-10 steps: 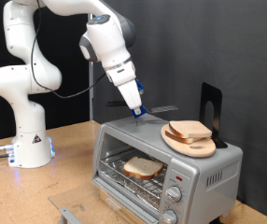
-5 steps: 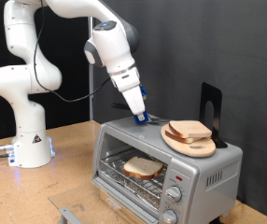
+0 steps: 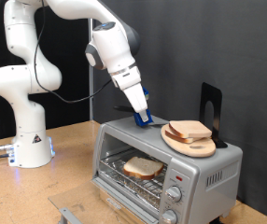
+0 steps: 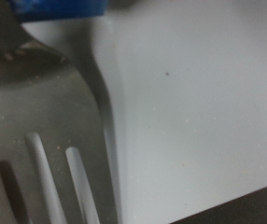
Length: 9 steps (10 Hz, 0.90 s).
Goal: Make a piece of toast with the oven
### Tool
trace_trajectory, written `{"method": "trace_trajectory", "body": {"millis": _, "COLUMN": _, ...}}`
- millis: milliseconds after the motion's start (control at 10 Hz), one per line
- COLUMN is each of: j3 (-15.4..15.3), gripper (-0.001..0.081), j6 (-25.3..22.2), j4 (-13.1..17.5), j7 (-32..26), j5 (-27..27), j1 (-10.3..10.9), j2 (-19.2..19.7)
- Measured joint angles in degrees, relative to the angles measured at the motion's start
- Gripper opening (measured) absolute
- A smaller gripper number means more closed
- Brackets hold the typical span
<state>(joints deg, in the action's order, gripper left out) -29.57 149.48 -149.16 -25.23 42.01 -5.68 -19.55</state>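
The silver toaster oven [image 3: 219,174] stands on the table at the exterior view's lower right. One piece of toast [image 3: 143,168] lies on its wire rack inside. More bread slices [image 3: 189,129] lie on a round wooden plate [image 3: 173,141] on the oven's top. My gripper [image 3: 144,118], with blue fingers, is low over the oven's top, just to the exterior view's left of the plate. It is open by a slotted metal spatula [image 4: 49,121], whose blade lies close over the pale oven top [image 4: 199,103] in the wrist view.
A flat black metal stand [image 3: 209,101] rises behind the plate on the oven. Two round knobs [image 3: 175,194] are on the oven's front right. The arm's white base [image 3: 26,140] stands on the wooden table [image 3: 73,159] at the exterior view's left.
My gripper has barely moved and is still low over the oven's top beside the plate.
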Motion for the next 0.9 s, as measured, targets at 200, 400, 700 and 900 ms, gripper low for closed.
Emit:
{"method": "trace_trajectory", "body": {"millis": 200, "j3": -0.20, "gripper": 0.0800, "j6": 0.32, "j4": -0.10, "j7": -0.41, "j5": -0.22, "j1": 0.08, "j2": -0.38}}
{"method": "trace_trajectory", "body": {"millis": 400, "j3": -0.98, "gripper": 0.0800, "j6": 0.32, "j4": -0.27, "j7": -0.41, "j5": -1.13, "j1": 0.09, "j2": -0.86}}
{"method": "trace_trajectory", "body": {"millis": 700, "j3": -2.62, "gripper": 0.0800, "j6": 0.33, "j4": -1.49, "j7": -0.26, "j5": -1.84, "j1": 0.16, "j2": -2.39}}
{"method": "trace_trajectory", "body": {"millis": 900, "j3": -2.23, "gripper": 0.0800, "j6": -0.30, "j4": -1.61, "j7": -0.14, "j5": 0.47, "j1": 0.20, "j2": -3.89}}
